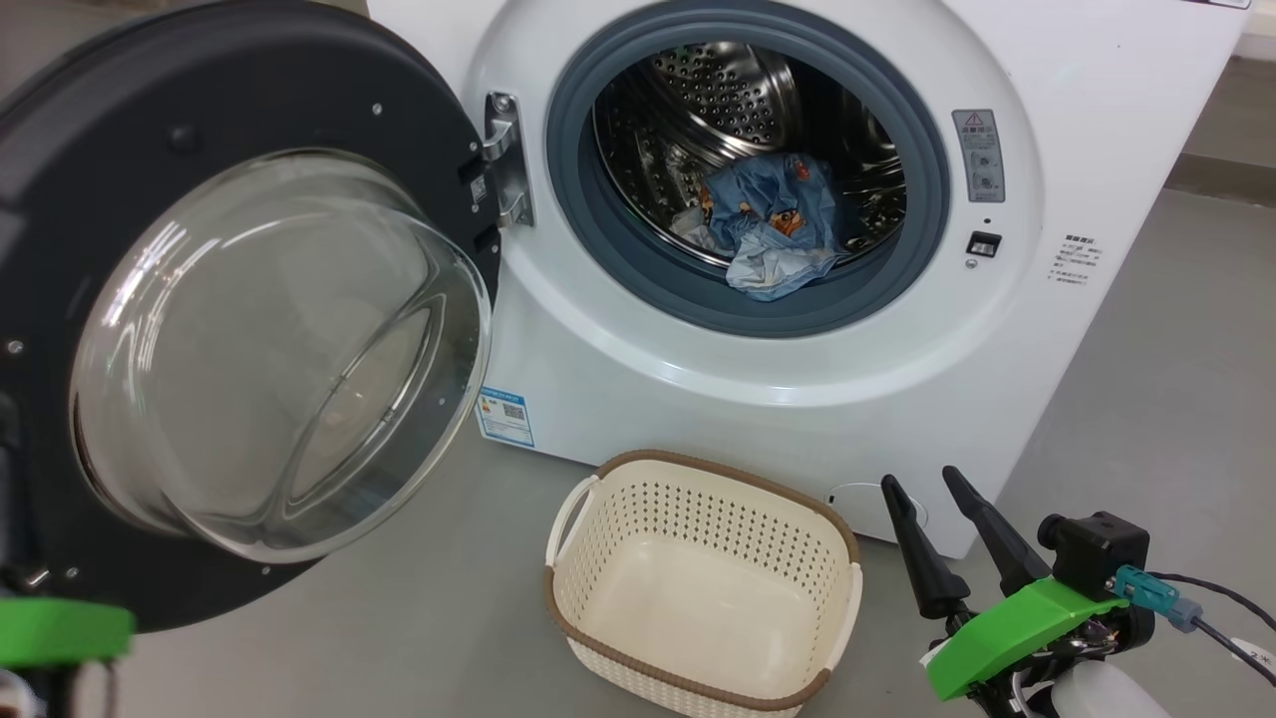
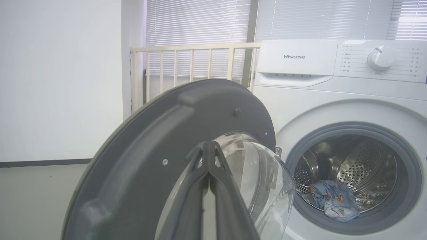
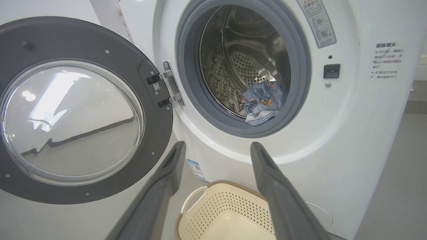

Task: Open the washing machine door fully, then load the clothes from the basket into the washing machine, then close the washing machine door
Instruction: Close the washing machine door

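My left gripper point(image 2: 208, 145) has its fingers pressed together on nothing, tips just before the inner face of the washing machine door point(image 1: 249, 90). My right gripper point(image 1: 919, 481) stands spread and empty beside the basket point(image 1: 698, 461), which is unloaded. The door hangs wide open. I judge it stiff and fairly heavy, its glass bowl slick and fragile, so I would push on the dark rim opposite the hinge. The clothes point(image 1: 773, 224) lie limp in the drum of the washing machine point(image 1: 698, 384), close to the gasket.
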Controlling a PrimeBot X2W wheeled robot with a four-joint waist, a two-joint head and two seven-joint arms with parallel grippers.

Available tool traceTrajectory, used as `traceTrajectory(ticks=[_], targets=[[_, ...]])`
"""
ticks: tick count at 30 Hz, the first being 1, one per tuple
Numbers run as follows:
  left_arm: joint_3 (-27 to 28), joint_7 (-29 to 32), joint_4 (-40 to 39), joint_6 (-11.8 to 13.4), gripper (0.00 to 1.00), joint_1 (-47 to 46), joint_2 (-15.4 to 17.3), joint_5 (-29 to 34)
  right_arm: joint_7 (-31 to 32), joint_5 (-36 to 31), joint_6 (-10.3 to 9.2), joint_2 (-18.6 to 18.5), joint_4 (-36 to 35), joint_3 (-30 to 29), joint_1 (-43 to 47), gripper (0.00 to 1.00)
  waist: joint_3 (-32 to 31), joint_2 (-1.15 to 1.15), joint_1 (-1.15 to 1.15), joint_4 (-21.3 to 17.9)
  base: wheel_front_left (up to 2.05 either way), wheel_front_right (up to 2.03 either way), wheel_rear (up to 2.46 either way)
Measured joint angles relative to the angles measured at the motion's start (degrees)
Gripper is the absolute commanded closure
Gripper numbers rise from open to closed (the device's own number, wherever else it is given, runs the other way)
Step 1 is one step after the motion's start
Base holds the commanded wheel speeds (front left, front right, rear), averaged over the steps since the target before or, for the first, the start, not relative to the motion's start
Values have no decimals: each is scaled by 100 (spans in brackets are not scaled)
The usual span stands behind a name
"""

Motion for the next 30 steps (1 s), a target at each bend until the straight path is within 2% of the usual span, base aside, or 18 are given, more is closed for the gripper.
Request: traceTrajectory(ticks=[3, 5, 6, 8, 10, 13, 14, 18, 24, 30], targets=[[393, 88, -135, -98, 100, -329, 232, -279, 0, -1, 0, -2, -2, 0, 2, 0, 32, 0, 0, 19, 0, 0, 0], [545, 99, -134, -144, 100, -467, 248, -454, 0, -1, 0, -3, -2, 1, 2, 0, 43, 0, 0, 24, 0, 0, 0], [828, 156, -44, -241, 100, -765, 270, -822, -1, -1, 0, -12, -2, 16, 3, 0, 65, 0, 0, 28, 0, 0, 0], [968, 194, 60, -309, 100, -917, 279, -1015, -1, -1, 0, -19, -1, 29, 3, 0, 75, 0, 0, 23, 0, 0, 0], [1273, 296, 379, -485, 100, -1227, 281, -1514, -1, -1, 0, -35, -7, 80, 1, 0, 113, 0, 0, 4, 0, 0, 0], [1709, 514, 1046, -671, 100, -1647, 269, -2276, 0, -2, 0, -53, -7, 156, -12, 0, 190, 0, 0, -53, 0, 0, 0], [1973, 670, 1607, -780, 100, -1853, 333, -2630, 2, -5, 0, -68, -5, 159, -36, 0, 251, 0, 0, -105, 0, 0, 0], [2505, 958, 2748, -1051, 100, -2252, 465, -3357, 29, -20, 0, -91, -1, 163, -53, 0, 376, 0, 0, -234, 0, 0, 0], [3022, 1271, 4429, -1381, 100, -2773, 678, -4024, 43, -38, 0, -116, -3, 163, -211, 0, 558, 0, 0, -446, 0, 0, 0], [3115, 1624, 5482, -1650, 100, -2975, 802, -4241, 77, -70, 0, -137, -14, 157, -263, 0, 705, 0, 0, -613, 0, 0, 0]])
